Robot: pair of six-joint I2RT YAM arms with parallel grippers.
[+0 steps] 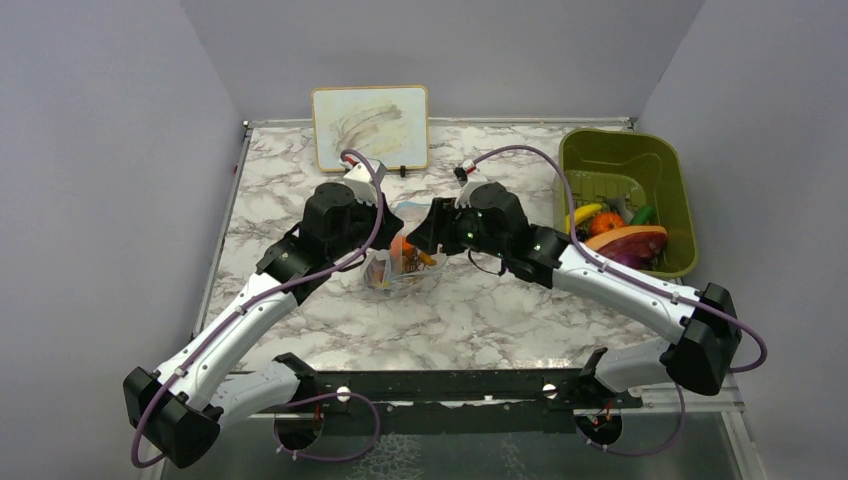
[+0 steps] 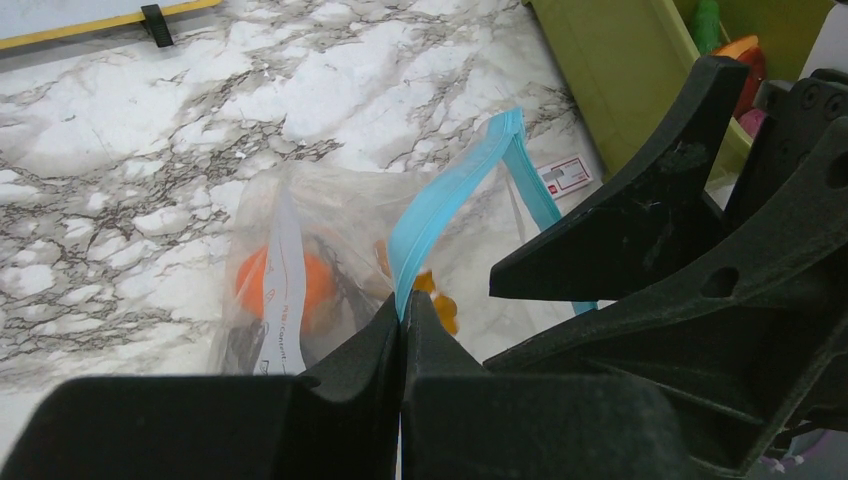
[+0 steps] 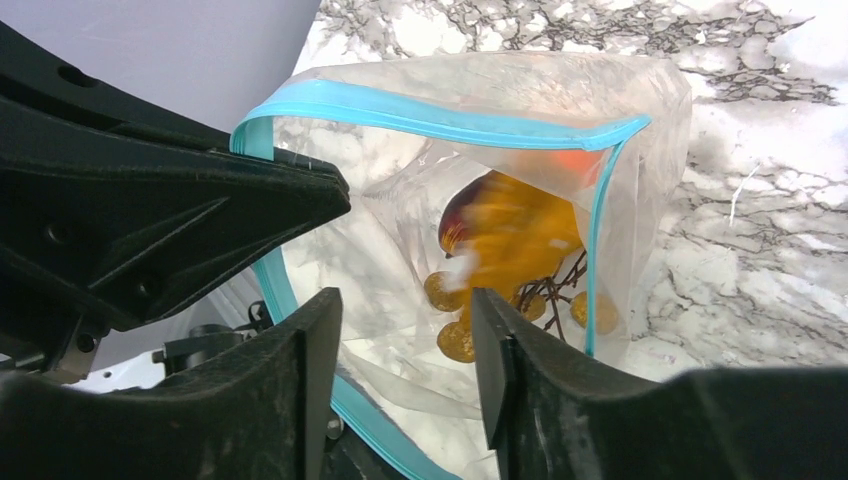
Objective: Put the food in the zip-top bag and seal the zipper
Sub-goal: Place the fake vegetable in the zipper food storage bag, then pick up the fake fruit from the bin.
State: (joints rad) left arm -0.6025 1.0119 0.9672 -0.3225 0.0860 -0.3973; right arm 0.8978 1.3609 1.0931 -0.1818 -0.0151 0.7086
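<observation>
- Two grippers meet over the bag (image 1: pixel 392 272), which rests mid-table (image 1: pixel 480 320) with its mouth gaping.
- Left gripper (image 2: pixel 403 308): clenched on the zipper (image 2: pixel 450 195), pinching the blue strip at one side of the mouth. The rest of the bag spreads just beyond its fingertips.
- Right gripper (image 3: pixel 402 315): jaws apart and gripping nothing, poised right over the open mouth.
- Orange piece (image 3: pixel 520 235): blurred, inside the bag, seen just past the gap between the right jaws, with small yellow-brown bits beside it.
- More food (image 1: pixel 620 235) lies in the green bin (image 1: pixel 600 150), well apart to the right.
</observation>
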